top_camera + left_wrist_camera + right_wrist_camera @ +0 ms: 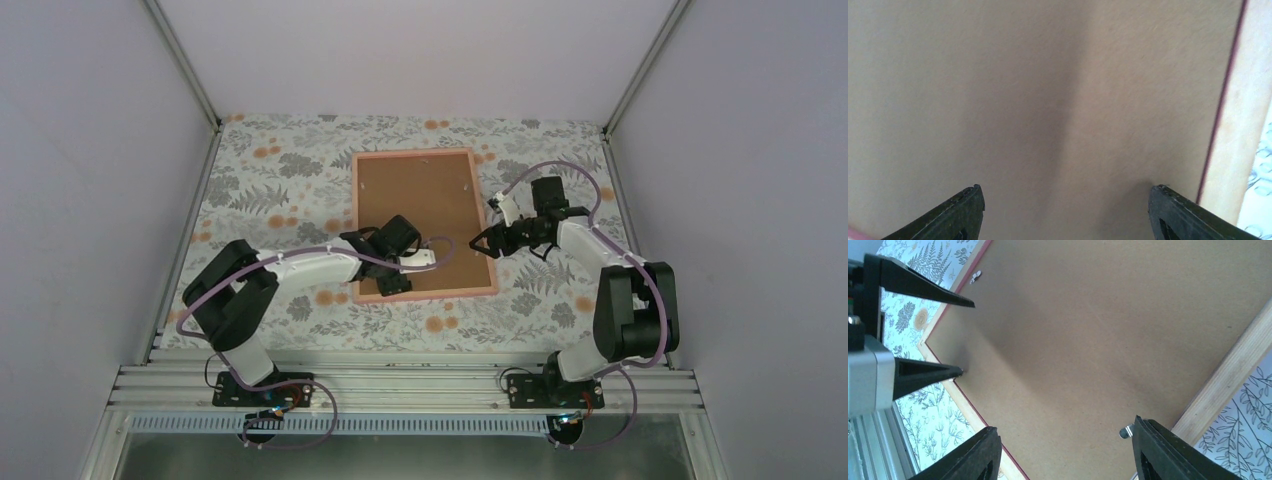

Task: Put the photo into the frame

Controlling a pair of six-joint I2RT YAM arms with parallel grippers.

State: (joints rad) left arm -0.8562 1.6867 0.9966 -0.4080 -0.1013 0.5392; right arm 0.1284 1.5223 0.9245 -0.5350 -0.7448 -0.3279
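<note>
**Frame position.** The frame (pixel 412 152) lies face-down near the middle of the surface (pixel 270 180), with its long sides running away from the arm bases. This exposes the rear opening, the side through which a print is loaded.

**Contents.** A brown backing board (pixel 415 200) fills the opening edge to edge inside the border. The photo shows in no view. It may lie under the board, but this cannot be told.

**Left end effector** (pixel 1065 192). It is over the near left corner of the frame, pointing down at the board. Its fingers are spread wide with nothing between them. Whether the tips touch the board cannot be told. This position would suit pressing the board flat or steadying the frame while the other arm works.

**Right end effector** (pixel 1065 427). It is over the near part of the right border. Its fingers are partly apart and hold nothing. One fingertip stands just beside a small metal tab (pixel 1124 431) at the inner edge of that border. A second tab (pixel 975 276) shows at the opposite long border. The tabs probably retain the board, and this arm looks placed to turn the nearer one. Whether that would lock or release the board cannot be told.
</note>
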